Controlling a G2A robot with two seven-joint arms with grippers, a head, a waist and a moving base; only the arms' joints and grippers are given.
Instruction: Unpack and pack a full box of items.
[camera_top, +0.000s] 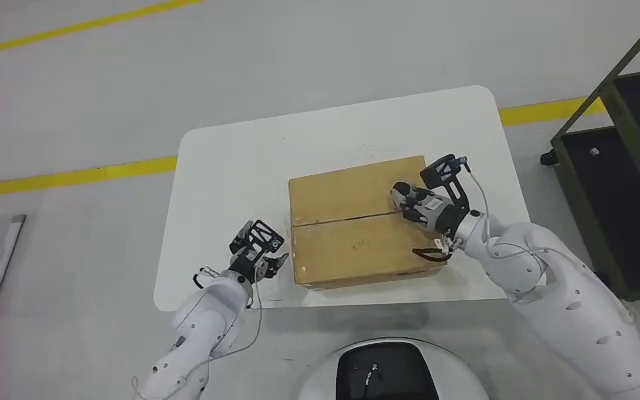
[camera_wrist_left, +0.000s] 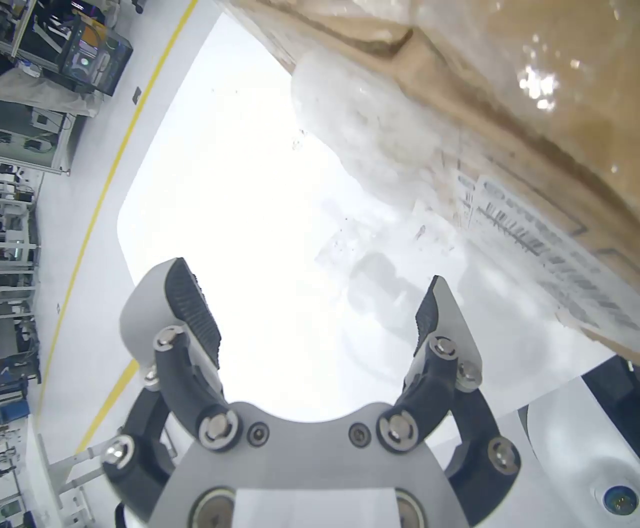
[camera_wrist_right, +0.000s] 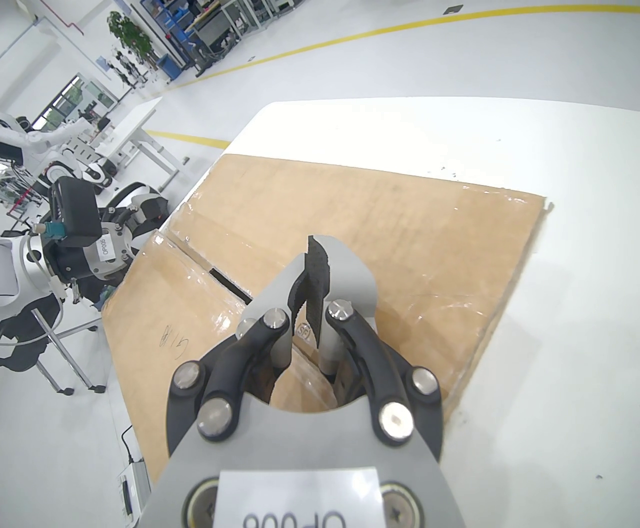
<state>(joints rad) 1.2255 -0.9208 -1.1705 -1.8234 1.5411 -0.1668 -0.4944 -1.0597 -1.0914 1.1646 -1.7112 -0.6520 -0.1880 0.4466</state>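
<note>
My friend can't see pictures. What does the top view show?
A closed brown cardboard box sits on a white table. The right gripper is over its middle seam, fingers shut; the left gripper is open beside the box.

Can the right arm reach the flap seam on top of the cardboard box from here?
Probably yes: the right end effector, closed, hangs over the cardboard box right by the flap seam, with nothing between them.

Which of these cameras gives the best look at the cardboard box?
The top view: almost the whole cardboard box lies in sight, flaps closed. The right wrist view shows most of its lid behind the right claw; the left wrist view shows one labelled side.
</note>
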